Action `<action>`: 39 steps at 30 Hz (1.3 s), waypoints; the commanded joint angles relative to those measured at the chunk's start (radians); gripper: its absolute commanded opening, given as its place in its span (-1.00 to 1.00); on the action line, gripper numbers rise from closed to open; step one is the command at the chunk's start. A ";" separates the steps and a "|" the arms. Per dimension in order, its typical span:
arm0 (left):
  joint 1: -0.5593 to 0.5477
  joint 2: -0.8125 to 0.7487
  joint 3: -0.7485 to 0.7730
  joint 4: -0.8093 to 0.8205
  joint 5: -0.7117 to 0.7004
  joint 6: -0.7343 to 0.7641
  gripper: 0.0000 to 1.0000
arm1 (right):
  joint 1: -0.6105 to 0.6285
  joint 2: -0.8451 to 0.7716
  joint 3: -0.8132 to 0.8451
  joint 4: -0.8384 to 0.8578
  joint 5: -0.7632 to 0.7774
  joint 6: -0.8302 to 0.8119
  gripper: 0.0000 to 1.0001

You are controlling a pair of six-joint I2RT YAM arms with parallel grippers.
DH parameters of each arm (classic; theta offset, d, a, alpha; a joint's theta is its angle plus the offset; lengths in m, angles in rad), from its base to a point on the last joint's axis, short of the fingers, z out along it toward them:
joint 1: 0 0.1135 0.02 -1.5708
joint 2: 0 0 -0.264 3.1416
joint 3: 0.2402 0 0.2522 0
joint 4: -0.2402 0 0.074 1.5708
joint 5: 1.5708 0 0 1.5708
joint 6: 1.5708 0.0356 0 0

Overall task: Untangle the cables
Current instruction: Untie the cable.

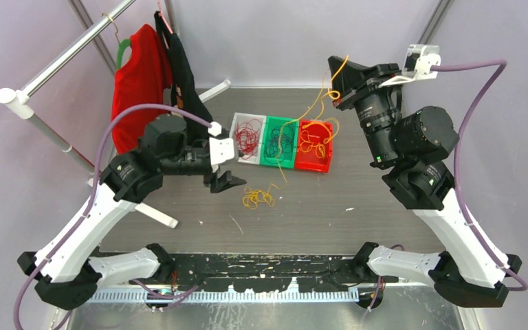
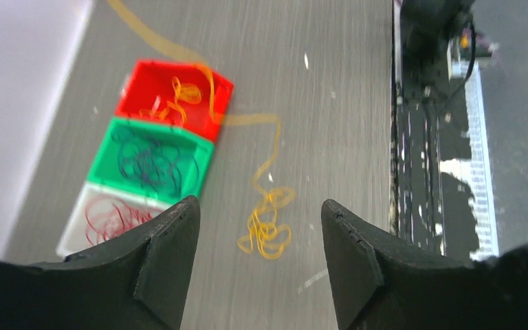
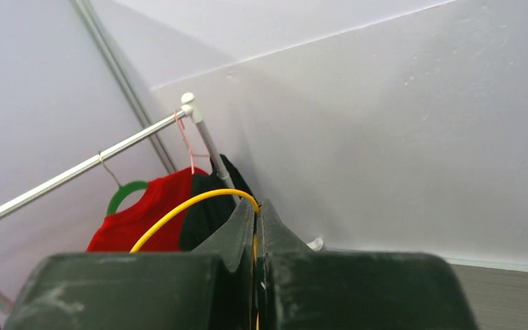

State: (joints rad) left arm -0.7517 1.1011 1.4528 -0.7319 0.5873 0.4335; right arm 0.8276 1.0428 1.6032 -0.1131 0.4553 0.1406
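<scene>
Lifting that high on the right, why? (Spotter)
Your right end effector (image 3: 256, 214) is pinched tight on one yellow-orange cable (image 3: 179, 210). It holds the strand raised, likely to pull it out of the tangle (image 1: 258, 198) on the counter (image 1: 344, 206) near the red bin (image 1: 314, 166). (Note-taker)
And your left? (Spotter)
Left end effector (image 1: 225, 182) hangs wide and empty beside that tangle, probably placed to pin it. (Note-taker)

Pale lilac walls (image 1: 282, 41) enclose a grey wood-grain table (image 1: 330, 199) under soft, even light. At ten o'clock, a white clothes rail (image 1: 62, 58) carries a red shirt (image 1: 137, 75) on a green hanger (image 1: 122, 49), with a black garment (image 1: 182, 69) beside it.
</scene>
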 commanded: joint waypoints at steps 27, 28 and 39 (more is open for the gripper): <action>0.030 0.441 -0.317 0.213 0.006 0.348 0.06 | -0.237 -0.077 -0.145 -0.040 0.287 -0.061 -0.99; 0.022 0.470 -0.319 0.252 0.003 0.342 0.06 | -0.238 -0.087 -0.137 -0.034 0.292 -0.080 -0.98; -0.011 0.609 -0.393 0.248 -0.051 0.552 -0.17 | -0.255 0.016 -0.006 0.052 0.252 -0.245 -0.99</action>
State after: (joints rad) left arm -0.7647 1.7283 1.0893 -0.4141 0.5323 0.8246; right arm 0.5819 0.9756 1.5269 -0.1123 0.7444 -0.0338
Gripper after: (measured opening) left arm 0.433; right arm 0.040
